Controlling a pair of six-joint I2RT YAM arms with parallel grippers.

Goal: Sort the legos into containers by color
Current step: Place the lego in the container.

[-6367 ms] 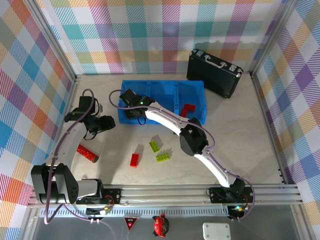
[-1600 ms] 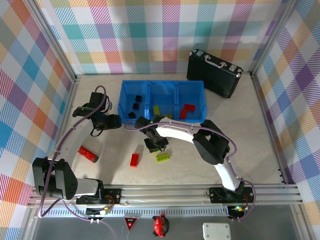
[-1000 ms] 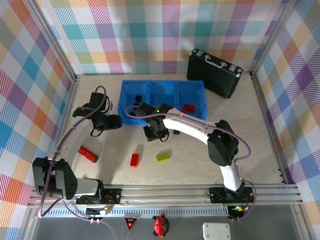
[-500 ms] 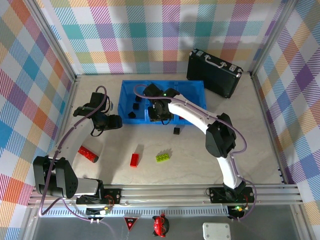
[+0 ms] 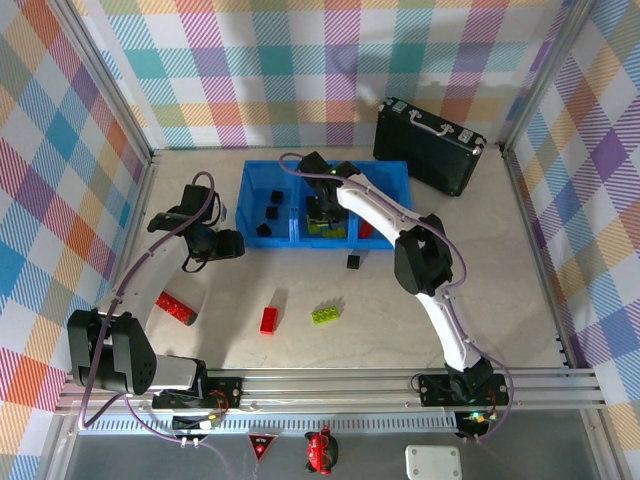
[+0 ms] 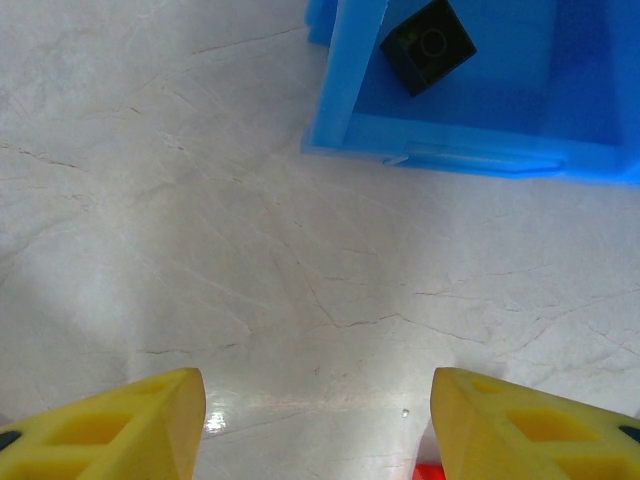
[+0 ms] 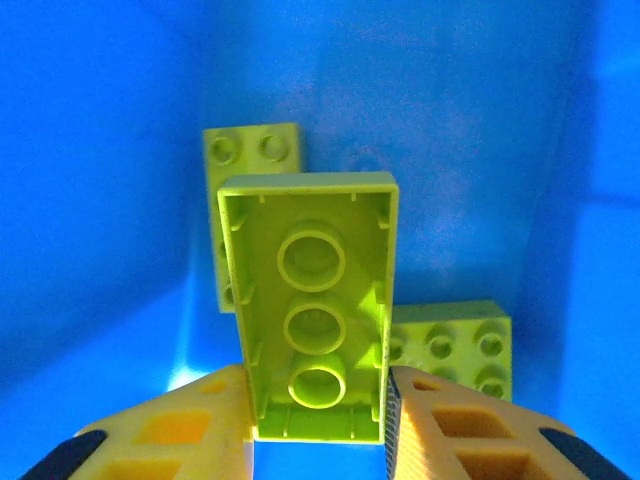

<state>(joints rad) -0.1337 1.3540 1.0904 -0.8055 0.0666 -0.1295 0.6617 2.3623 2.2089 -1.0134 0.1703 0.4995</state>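
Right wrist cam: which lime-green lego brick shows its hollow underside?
The lime-green plastic brick clamped in the right gripper. The two other lime-green bricks lie studs-up on the floor of the blue tray compartment behind it.

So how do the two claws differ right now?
The right gripper is shut on a lime brick; the left gripper is open and empty. The right one is in the middle compartment of the tray, where two more lime bricks lie; the left hangs over the table beside the tray. Both have yellow fingers.

Bright, even light, soft shadows, sharp focus, with faint glare on the table (image 6: 230,415).
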